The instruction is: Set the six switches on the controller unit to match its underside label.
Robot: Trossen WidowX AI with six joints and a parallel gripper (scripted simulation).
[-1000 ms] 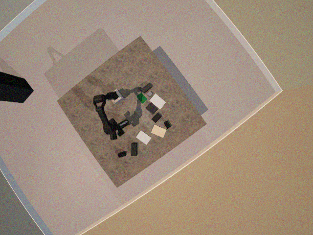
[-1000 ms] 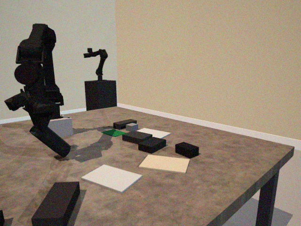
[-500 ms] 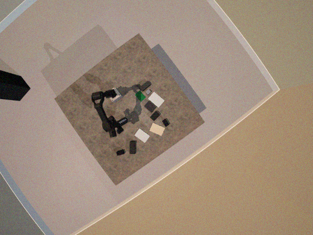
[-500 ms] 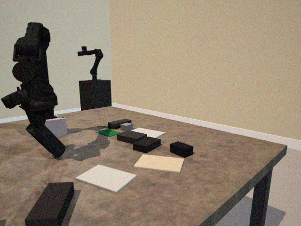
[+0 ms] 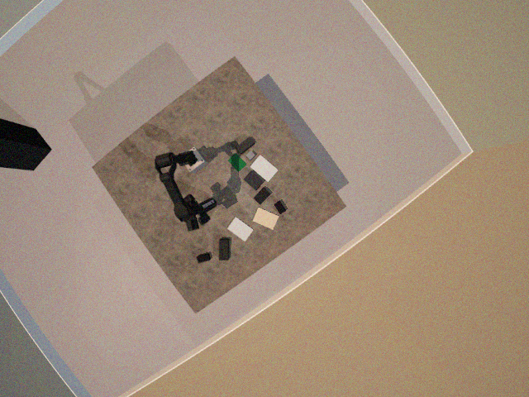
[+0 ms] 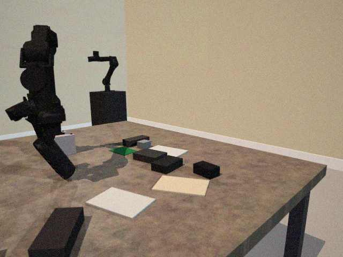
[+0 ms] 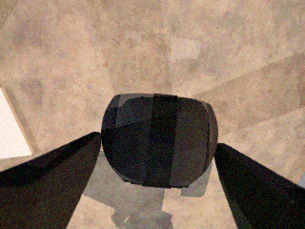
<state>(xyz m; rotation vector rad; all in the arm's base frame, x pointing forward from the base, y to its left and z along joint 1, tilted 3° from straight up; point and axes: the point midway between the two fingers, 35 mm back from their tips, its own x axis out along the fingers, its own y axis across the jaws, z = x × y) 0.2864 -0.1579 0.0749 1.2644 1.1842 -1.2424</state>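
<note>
My gripper [image 6: 49, 140] [image 7: 158, 144] is shut on the dark controller unit, with one fingertip against each side. The unit [image 5: 212, 202] [image 6: 56, 161] [image 7: 135, 153] hangs tilted, its lower end near the bench. I cannot tell if that end touches the bench. In the top view a pale label [image 5: 207, 203] shows on its upturned face, too small to read square by square. In the wrist view the unit shows end-on, with no label and no switches visible. The rocker switches are hidden in all views.
Two white plates [image 5: 240, 228] [image 6: 120, 202] [image 5: 264, 168] and a cream plate [image 5: 265, 218] [image 6: 181, 186] lie on the bench [image 5: 256, 107] [image 6: 249, 199]. Several dark blocks, including a long one [image 5: 224, 248] [image 6: 56, 229], a green piece [image 5: 236, 161] [image 6: 123, 150] and a pale box [image 6: 66, 143] stand around.
</note>
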